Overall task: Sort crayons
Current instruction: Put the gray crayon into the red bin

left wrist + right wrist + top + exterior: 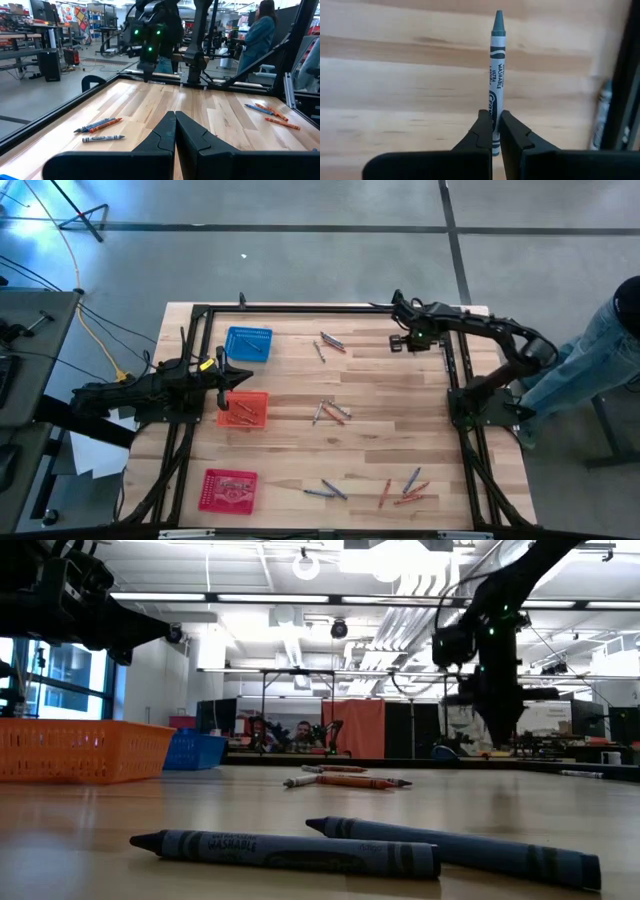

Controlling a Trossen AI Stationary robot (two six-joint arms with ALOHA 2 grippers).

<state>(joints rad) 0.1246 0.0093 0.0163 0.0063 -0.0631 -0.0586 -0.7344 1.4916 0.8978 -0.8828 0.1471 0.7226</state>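
Observation:
Crayons lie in loose groups on the wooden table: at the far middle (330,344), in the centre (330,412) and along the near edge (325,490) (403,490). Blue (248,343), orange (244,409) and red (229,489) mesh baskets stand in a row on the left. My right gripper (402,340) hangs at the far right, pointing down, shut on a grey-blue crayon (496,75). My left gripper (175,130) is shut and holds nothing; it points level over the table's left side, between the blue and orange baskets (247,377). My right gripper pinches the grey-blue crayon between its two fingers, on the wrapper near the flat end (493,116). The fingers come from above and lie across the crayon. The pointed tip (498,17) sticks out beyond them. The gripper (497,740) stands above the tabletop.
Another crayon (601,115) lies by the black frame rail next to the held one. A person (600,350) stands beyond the table's right edge. The black frame (460,370) borders the table. Two blue-grey crayons (285,852) lie close before the low camera.

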